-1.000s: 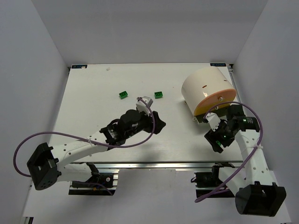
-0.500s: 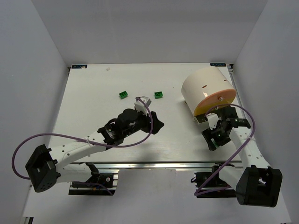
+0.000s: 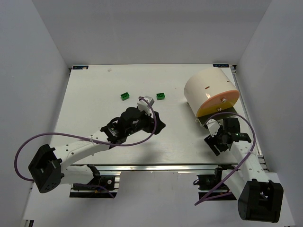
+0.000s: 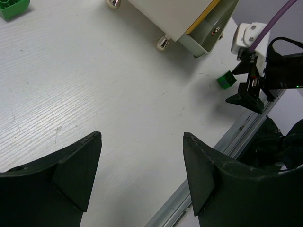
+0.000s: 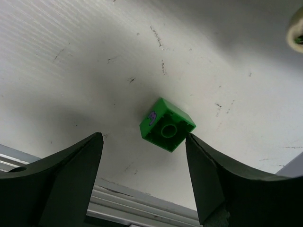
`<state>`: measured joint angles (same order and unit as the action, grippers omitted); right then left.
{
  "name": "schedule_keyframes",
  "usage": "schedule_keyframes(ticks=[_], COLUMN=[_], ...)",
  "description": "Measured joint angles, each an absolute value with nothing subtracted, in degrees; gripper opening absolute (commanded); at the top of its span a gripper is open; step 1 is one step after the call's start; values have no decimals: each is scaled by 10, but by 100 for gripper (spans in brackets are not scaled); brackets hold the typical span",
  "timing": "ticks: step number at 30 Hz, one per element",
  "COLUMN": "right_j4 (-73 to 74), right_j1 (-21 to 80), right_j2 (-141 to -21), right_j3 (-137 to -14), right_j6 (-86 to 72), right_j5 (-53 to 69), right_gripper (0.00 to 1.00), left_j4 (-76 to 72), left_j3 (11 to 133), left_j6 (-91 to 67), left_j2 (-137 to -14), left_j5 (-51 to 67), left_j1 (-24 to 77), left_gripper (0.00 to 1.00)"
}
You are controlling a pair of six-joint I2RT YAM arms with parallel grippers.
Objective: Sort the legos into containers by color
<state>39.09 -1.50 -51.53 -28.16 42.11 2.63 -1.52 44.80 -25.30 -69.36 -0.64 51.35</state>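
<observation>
A cream-white tub (image 3: 208, 87) with an orange face (image 3: 218, 101) lies on its side at the back right. Two green legos (image 3: 125, 96) (image 3: 161, 96) sit on the table behind my left gripper. A third green lego (image 5: 167, 124) lies underside up between my right gripper's open fingers, close to the right fingertip (image 5: 191, 142). It also shows in the left wrist view (image 4: 226, 79). My right gripper (image 5: 144, 137) (image 3: 214, 142) is low over it. My left gripper (image 4: 142, 135) (image 3: 158, 124) is open and empty over mid-table. No purple or orange legos are in view.
The table's metal front rail (image 5: 47, 163) runs just in front of the third green lego and near my right gripper. The tub (image 4: 175, 19) rests on a bracket with small metal feet (image 4: 163, 43). White walls enclose the table on three sides.
My right arm has drawn in and turned, and its gripper has shifted slightly left and toward the front edge. My left arm has barely moved.
</observation>
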Motion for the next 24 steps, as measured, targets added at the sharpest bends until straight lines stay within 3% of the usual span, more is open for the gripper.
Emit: schedule_keyframes(ticks=[14, 18, 24], right_j4=[315, 307, 299], right_j1=[-33, -40, -48], right_j2=[-537, -546, -574], right_j3=[-250, -251, -260], right_j6=[495, 505, 535], right_j5=[13, 22, 58], right_gripper=[82, 79, 64], left_j4=[-13, -15, -16], left_j3=[459, 459, 461], left_j6=[-256, -259, -260], left_j2=[-709, -711, -720], left_j5=[10, 9, 9], left_j1=[509, 508, 508], left_gripper=[79, 79, 79])
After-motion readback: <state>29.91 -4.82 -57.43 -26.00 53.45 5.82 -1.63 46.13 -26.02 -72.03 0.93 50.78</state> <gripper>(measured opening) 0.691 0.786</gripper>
